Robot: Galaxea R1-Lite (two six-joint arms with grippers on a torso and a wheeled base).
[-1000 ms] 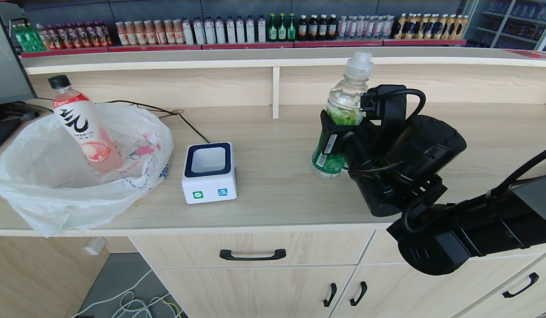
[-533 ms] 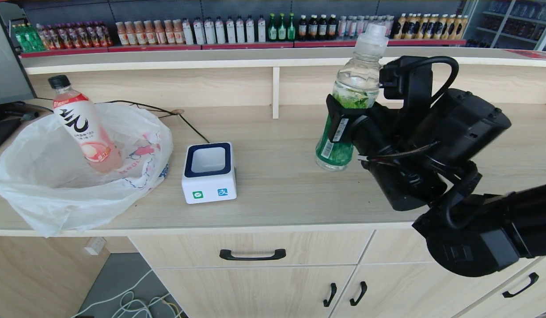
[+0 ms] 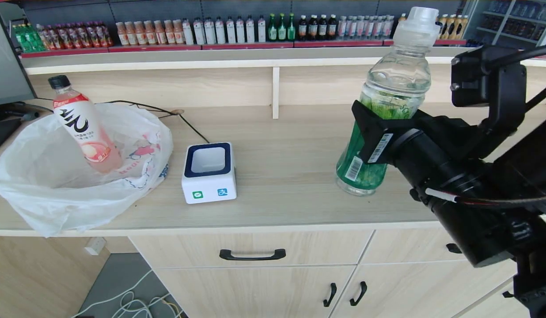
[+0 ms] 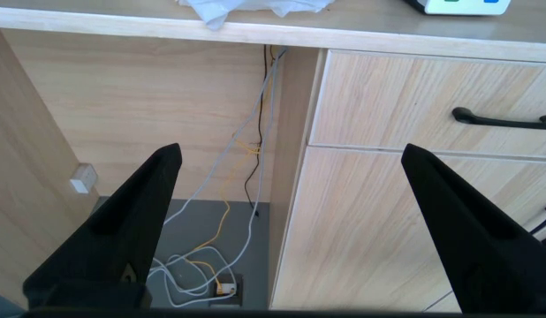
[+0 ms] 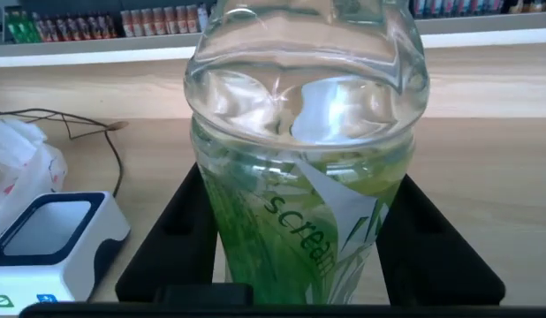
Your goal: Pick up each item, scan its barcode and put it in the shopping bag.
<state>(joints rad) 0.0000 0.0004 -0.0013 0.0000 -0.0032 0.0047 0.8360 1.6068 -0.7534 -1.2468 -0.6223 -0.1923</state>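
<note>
Head view: right gripper (image 3: 381, 134) clamps the bottle (image 3: 394, 84) upright over the counter (image 3: 282, 194), well right of the scanner (image 3: 209, 172). Scanning step seems underway; next, carry it left and face its barcode (image 3: 353, 168) toward the scanner window.

Your head camera looks down over the tabletop (image 3: 277, 190); the right wrist camera hugs the bottle (image 5: 299, 230), sharing the scanner (image 5: 52, 234); the left wrist camera faces the cabinet (image 4: 388, 132).

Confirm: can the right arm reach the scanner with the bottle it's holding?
Probably yes. The right pincer is shut on the green bottle, and nothing stands on the counter between it and the scanner.
</note>
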